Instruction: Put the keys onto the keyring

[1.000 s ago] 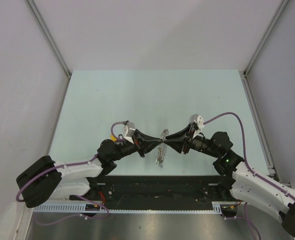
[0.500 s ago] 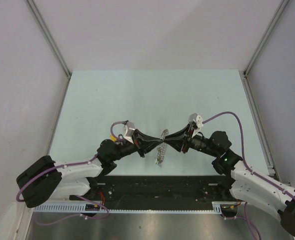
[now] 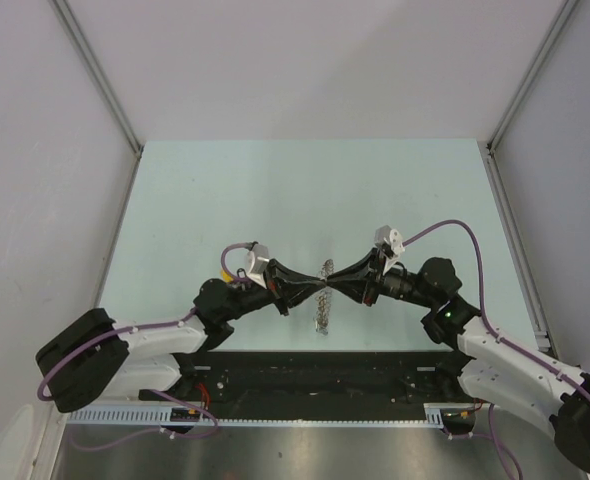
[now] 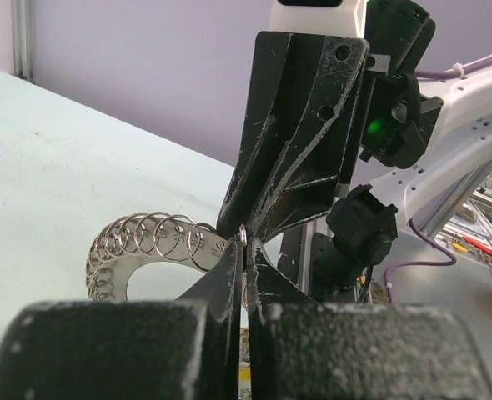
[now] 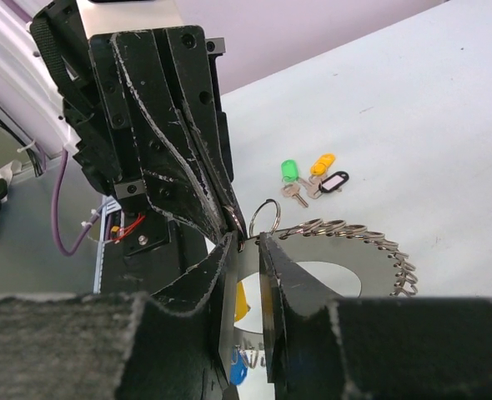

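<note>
Left end effector (image 4: pixel 243 248) seemingly clamps keyring (image 5: pixel 251 221), right end effector (image 5: pixel 246 242) parted, keys (image 5: pixel 308 179) lie beyond.

A pale mint-green table top (image 3: pixel 305 190) fills the middle of the overhead view, matte and lightly scuffed. Plain, pale grey-lilac panels enclose it: a left wall (image 3: pixel 35 150), a back wall (image 3: pixel 305 60) and a right wall (image 3: pixel 575 150). Slim aluminium frame bars (image 3: pixel 95 70) slant along the corners where the walls meet. At the near edge lies a black strip (image 3: pixel 315 368), then a slotted white cable duct (image 3: pixel 125 412) and a brushed metal surface (image 3: pixel 305 452). The light is soft and even.
</note>
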`<move>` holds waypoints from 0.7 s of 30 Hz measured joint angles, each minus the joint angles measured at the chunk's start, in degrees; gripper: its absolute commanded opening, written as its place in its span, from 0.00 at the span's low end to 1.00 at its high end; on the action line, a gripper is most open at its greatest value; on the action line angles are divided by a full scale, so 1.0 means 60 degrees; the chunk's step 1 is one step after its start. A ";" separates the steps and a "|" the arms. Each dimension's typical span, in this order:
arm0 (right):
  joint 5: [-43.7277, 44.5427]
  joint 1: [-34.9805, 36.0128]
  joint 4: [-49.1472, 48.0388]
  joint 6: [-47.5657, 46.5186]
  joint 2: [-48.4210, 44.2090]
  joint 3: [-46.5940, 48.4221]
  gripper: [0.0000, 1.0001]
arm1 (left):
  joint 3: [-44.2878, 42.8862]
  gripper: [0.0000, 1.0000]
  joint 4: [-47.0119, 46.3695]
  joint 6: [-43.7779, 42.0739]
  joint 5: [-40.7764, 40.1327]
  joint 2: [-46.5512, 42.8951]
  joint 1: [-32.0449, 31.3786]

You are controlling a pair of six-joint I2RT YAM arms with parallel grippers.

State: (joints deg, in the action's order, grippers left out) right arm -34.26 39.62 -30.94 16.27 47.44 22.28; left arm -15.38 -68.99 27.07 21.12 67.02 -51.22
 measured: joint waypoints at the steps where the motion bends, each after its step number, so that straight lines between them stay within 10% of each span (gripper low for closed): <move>1: -0.0091 -0.0033 -0.0051 -0.0007 0.0044 0.0000 0.20 | 0.0000 0.00 -0.0058 0.0007 0.0036 0.0047 0.0015; 6: -0.0459 -0.0149 -0.0200 -0.0124 0.0259 0.0000 0.00 | 0.0004 0.02 -0.0186 0.0033 0.0109 0.0244 0.0084; 21: -0.1053 -0.0095 0.2958 -0.1883 0.0288 0.1206 0.00 | -0.0302 0.30 0.2018 -0.1169 0.0255 -0.0685 -0.0047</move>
State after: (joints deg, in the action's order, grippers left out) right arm -40.58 39.05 -13.19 4.97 49.17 29.52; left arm -17.19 -56.88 20.05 22.65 62.92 -51.51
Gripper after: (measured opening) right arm 0.009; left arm 0.251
